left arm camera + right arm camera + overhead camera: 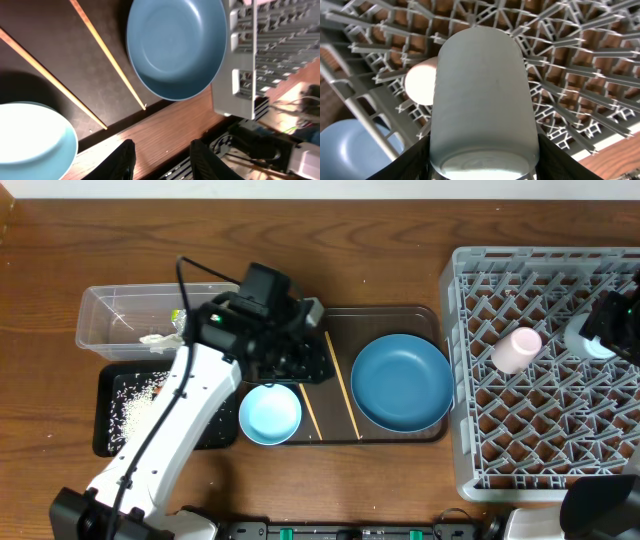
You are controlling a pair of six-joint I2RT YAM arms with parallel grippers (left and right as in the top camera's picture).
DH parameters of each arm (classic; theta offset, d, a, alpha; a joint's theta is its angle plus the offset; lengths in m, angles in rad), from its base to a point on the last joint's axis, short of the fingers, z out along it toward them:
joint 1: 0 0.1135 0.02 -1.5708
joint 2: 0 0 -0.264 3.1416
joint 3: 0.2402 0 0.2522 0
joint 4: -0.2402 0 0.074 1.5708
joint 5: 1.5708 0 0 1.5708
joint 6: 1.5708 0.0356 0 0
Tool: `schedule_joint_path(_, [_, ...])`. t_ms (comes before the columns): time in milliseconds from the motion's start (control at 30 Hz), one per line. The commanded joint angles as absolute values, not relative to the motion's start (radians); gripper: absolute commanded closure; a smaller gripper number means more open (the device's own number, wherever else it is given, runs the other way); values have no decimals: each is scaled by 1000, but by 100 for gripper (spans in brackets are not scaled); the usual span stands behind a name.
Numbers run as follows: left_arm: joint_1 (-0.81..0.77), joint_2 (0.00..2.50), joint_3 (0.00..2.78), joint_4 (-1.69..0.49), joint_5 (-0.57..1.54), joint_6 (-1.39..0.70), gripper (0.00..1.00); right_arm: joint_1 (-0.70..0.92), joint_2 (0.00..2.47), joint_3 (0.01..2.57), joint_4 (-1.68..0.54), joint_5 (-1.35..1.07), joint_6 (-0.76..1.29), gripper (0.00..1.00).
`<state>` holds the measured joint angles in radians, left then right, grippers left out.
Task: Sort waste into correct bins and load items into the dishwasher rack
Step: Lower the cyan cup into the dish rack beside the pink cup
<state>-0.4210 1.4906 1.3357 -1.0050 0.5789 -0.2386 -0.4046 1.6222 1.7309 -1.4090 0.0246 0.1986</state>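
Note:
My left gripper is open and empty, hovering over the brown tray beside the pale blue bowl. Two chopsticks lie on that tray between the bowl and the large blue plate. My right gripper is shut on the light blue cup above the grey dishwasher rack. A pink cup lies in the rack. The clear tub holds a napkin and wrapper. Rice lies in the black tray.
The brown serving tray sits mid-table between the bins and the rack. My left arm stretches over the black tray. The rack's near wall stands just right of the plate. Cables and equipment line the table's front edge.

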Motion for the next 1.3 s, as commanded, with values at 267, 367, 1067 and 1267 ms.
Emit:
schedule_joint_path(267, [-463, 1491, 1331, -1009, 451, -293, 61, -408, 1623, 1623, -1282, 116, 239, 99])
schedule_joint_path(367, [-463, 1491, 1331, -1010, 451, -293, 61, -408, 1623, 1601, -1267, 112, 239, 99])
schedule_joint_path(1067, [-463, 1491, 1331, -1010, 451, -294, 61, -407, 1623, 1365, -1054, 59, 258, 90])
schedule_joint_path(1267, [-463, 1491, 1331, -1010, 451, -294, 61, -407, 1623, 1367, -1051, 52, 258, 36])
